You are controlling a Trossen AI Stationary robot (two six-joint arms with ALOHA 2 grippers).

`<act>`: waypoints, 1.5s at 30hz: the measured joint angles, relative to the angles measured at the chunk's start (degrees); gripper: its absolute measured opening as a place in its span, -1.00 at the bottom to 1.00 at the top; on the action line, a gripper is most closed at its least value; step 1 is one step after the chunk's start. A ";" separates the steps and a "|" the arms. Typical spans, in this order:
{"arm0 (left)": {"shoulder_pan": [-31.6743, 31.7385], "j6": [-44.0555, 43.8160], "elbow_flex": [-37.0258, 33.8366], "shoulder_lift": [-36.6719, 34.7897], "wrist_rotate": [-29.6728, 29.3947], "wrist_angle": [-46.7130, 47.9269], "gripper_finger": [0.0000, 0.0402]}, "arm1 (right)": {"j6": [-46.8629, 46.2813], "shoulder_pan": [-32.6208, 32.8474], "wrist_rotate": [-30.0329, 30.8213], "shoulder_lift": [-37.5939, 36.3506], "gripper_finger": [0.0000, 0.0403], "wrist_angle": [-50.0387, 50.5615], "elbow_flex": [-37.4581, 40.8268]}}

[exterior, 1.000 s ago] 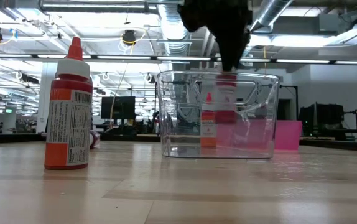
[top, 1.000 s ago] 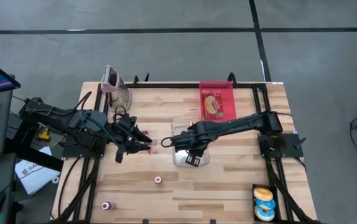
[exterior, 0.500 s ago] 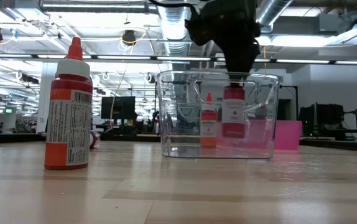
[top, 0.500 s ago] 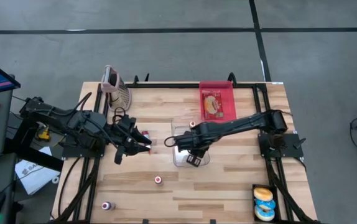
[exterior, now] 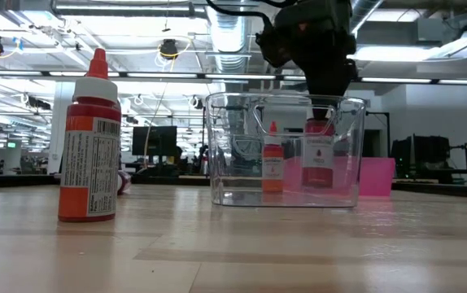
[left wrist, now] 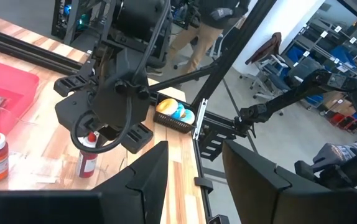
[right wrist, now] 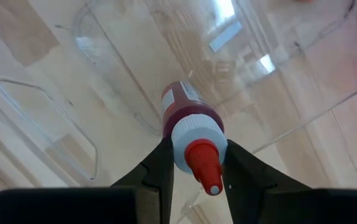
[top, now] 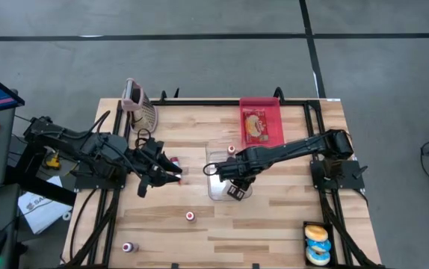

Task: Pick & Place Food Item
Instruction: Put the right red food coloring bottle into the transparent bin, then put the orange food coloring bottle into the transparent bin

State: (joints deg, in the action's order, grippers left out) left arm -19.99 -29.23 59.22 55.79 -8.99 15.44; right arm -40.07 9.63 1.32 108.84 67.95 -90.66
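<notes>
Hanging upright inside the clear plastic bin (exterior: 286, 150), the small red bottle (right wrist: 188, 127) is pinched at its white cap between the two dark fingers (right wrist: 157, 168) of the right gripper (right wrist: 194, 163), which points straight down over the bin. In the low view the bottle (exterior: 318, 159) sits low within the walls, and whether its base touches the bin floor is hard to tell through the plastic. Another small red bottle (exterior: 272, 159) shows through the bin's wall at the middle; from above it stands inside the bin (top: 232, 149), near its far wall.

The bin rests near the middle of the wooden table (top: 274, 224), with the right arm reaching in from the right edge. Beyond it lies a red tray (top: 262, 123) holding a packaged item. A larger red sauce bottle (exterior: 89, 138) stands well to the bin's left in the low view. Two more small bottles (top: 190, 216) stand toward the table's front, and a black basket (top: 318, 244) with coloured doughnuts sits at the front right corner.

The left gripper (top: 171, 175) waits raised over the table's left side, its fingers parted around nothing.
</notes>
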 joint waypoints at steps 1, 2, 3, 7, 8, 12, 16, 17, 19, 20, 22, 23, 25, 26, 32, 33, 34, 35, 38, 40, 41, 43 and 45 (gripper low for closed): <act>0.00 0.00 0.00 0.00 0.02 0.00 -0.26 | 0.12 0.00 0.01 0.00 -0.53 -0.30 -0.01; 0.01 0.00 0.00 0.00 0.02 0.00 -0.26 | 0.37 0.00 0.02 0.05 -0.53 -0.47 -0.01; 0.00 -0.02 0.00 0.00 0.02 0.00 -0.26 | 0.75 0.00 0.04 0.09 -0.53 -0.49 -0.01; 0.00 -0.07 0.00 0.00 0.02 -0.02 -0.26 | 1.90 0.00 0.63 0.11 -0.53 -0.64 -0.01; 0.00 -0.08 0.00 0.00 0.02 -0.02 -0.26 | 1.99 0.00 0.76 0.12 -0.51 -0.78 -0.01; 0.00 -0.17 0.02 0.00 0.02 -0.04 -0.26 | 2.59 0.00 1.29 0.13 -0.38 -0.94 -0.01; 0.02 -0.17 0.00 0.00 0.02 -0.04 -0.26 | 3.19 0.02 1.31 0.13 -0.36 -1.21 -0.01; 0.00 -0.17 0.02 0.00 0.02 -0.04 -0.26 | 3.42 0.11 1.31 0.13 -0.36 -1.25 -0.01; 0.00 -0.18 0.02 0.00 0.02 -0.04 -0.26 | 4.09 0.27 1.29 0.13 -0.37 -1.68 -0.01; 0.00 -0.17 0.02 0.00 0.02 -0.04 -0.26 | 4.14 0.43 1.29 0.13 -0.37 -2.03 -0.01; 0.02 -0.20 0.02 0.00 0.02 -0.04 -0.26 | 4.15 0.48 1.27 0.13 -0.36 -2.94 -0.01; 0.00 -0.20 0.02 0.00 0.02 -0.04 -0.26 | 4.13 0.49 1.27 0.13 -0.34 -3.24 -0.01; 0.01 -0.20 0.02 0.00 0.02 -0.04 -0.26 | 4.13 0.48 1.27 0.13 -0.30 -3.46 -0.01; 0.01 -0.20 0.02 0.00 0.02 -0.04 -0.26 | 4.13 0.48 1.27 0.13 -0.28 -3.56 -0.01; 0.01 -0.20 0.02 0.00 0.02 -0.04 -0.26 | 4.16 0.48 1.27 0.07 -0.16 -3.14 -0.03; 0.02 -0.20 0.02 0.00 0.02 -0.04 -0.26 | 4.24 0.48 1.31 -0.04 -0.15 -2.73 -0.03; 0.02 -0.20 0.02 0.00 0.02 -0.04 -0.26 | 4.28 0.48 1.35 -0.15 -0.15 -2.33 -0.03; 0.00 -0.20 0.02 0.00 0.02 -0.04 -0.26 | 4.34 0.48 1.50 -0.42 -0.14 -2.04 -0.05; 0.02 -0.20 0.02 0.00 0.02 -0.04 -0.26 | 4.68 0.50 2.79 -2.49 -0.14 -1.05 -0.03; 0.02 -0.17 0.02 0.00 0.03 0.00 -0.26 | 4.68 0.64 4.95 -5.04 -0.15 -0.86 -0.03; 0.02 -0.15 0.02 0.00 0.02 -0.01 -0.26 | 4.56 0.84 5.98 -6.31 -0.15 -1.05 -0.03; 0.02 -0.15 0.02 0.00 0.02 0.03 -0.26 | 4.33 0.90 8.01 -9.27 -0.15 -1.28 -0.03; 0.02 -0.03 0.02 0.00 0.04 0.07 -0.26 | 5.16 1.07 10.02 -12.36 -0.14 -1.52 -0.03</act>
State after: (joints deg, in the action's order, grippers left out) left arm -19.97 -29.26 59.24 55.79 -8.95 15.51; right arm -34.91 10.70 11.34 96.48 66.43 -90.70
